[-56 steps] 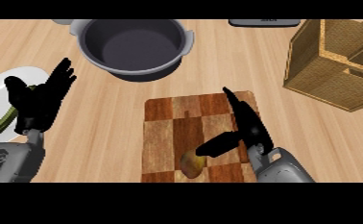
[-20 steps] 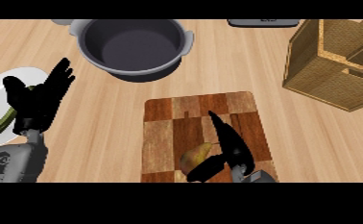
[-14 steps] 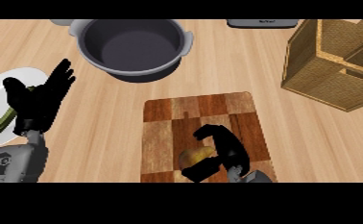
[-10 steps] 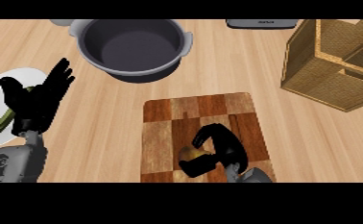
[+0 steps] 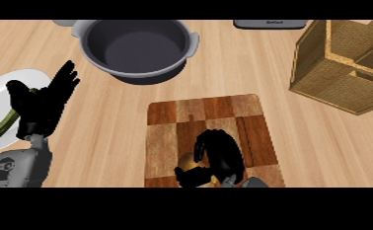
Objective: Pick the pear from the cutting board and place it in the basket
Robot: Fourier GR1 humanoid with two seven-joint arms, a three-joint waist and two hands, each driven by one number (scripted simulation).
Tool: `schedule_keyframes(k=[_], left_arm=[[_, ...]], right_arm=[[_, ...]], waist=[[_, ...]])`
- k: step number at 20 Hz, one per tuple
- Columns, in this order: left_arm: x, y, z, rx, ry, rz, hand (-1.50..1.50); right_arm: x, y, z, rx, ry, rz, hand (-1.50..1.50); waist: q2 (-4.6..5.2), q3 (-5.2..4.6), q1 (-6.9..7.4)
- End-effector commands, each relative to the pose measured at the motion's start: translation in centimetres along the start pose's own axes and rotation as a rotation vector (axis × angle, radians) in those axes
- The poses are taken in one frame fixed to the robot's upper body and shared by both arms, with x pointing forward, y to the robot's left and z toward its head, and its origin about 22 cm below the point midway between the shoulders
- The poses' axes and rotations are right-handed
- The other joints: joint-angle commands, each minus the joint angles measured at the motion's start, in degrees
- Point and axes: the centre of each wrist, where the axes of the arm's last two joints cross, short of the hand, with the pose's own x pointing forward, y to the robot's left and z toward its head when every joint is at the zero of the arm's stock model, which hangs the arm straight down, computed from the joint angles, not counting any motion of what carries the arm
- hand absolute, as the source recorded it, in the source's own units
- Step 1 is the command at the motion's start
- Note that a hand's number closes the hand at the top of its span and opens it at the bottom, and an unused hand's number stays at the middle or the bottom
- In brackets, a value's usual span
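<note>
- Curled now round the small yellow-brown pear, after lying straight-fingered beside it earlier: black right robot hand, thumb below the fruit, fingers arched over it.
- Underneath everything, light wooden worktop.
- At the right edge, well apart from the pear, tall woven tan basket.
- At the top, left of centre, round grey metal pot with side handles.
- Low in the middle, brown chequered wooden cutting board, with the pear over its near part, mostly hidden by the hand; resting or lifted, cannot tell.
- At the left edge, white round plate.
- Beside that plate, black left robot hand, open, fingers up, holding nothing, unmoved.
</note>
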Motion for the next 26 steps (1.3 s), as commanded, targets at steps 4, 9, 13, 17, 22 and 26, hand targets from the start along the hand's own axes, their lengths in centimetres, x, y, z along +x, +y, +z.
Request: schedule_keyframes(k=[4,9,13,17,22,26], left_arm=[[-1.2,1.4,-0.2,0.011,-0.011,-0.002,0.00],[-0.8,0.4,0.9,0.012,0.015,-0.006,0.00],[0.4,1.2,-0.2,0.008,0.009,0.024,0.00],[-0.7,-1.1,-0.1,0.011,0.015,0.014,0.00],[0.5,1.6,1.0,0.007,0.012,-0.009,0.00],[1.2,-0.2,-0.5,-0.007,0.007,0.001,0.00]], right_arm=[[0.9,3.7,2.0,-0.115,-0.142,0.160,1.50],[1.9,3.2,4.7,-0.233,-0.286,-0.149,1.50],[5.3,-0.7,7.9,-0.364,-0.486,-0.291,1.50],[7.1,-3.7,9.8,-0.520,-0.453,-0.294,1.50],[6.8,-8.0,11.4,-0.642,-0.354,-0.256,1.50],[9.1,-10.7,11.8,-0.708,-0.328,-0.250,1.50]], waist=[[0.60,0.38,-0.08],[0.39,0.47,0.02],[0.28,0.41,-0.55],[0.37,0.35,-0.46],[0.44,0.37,-0.09],[0.57,0.36,0.10]])
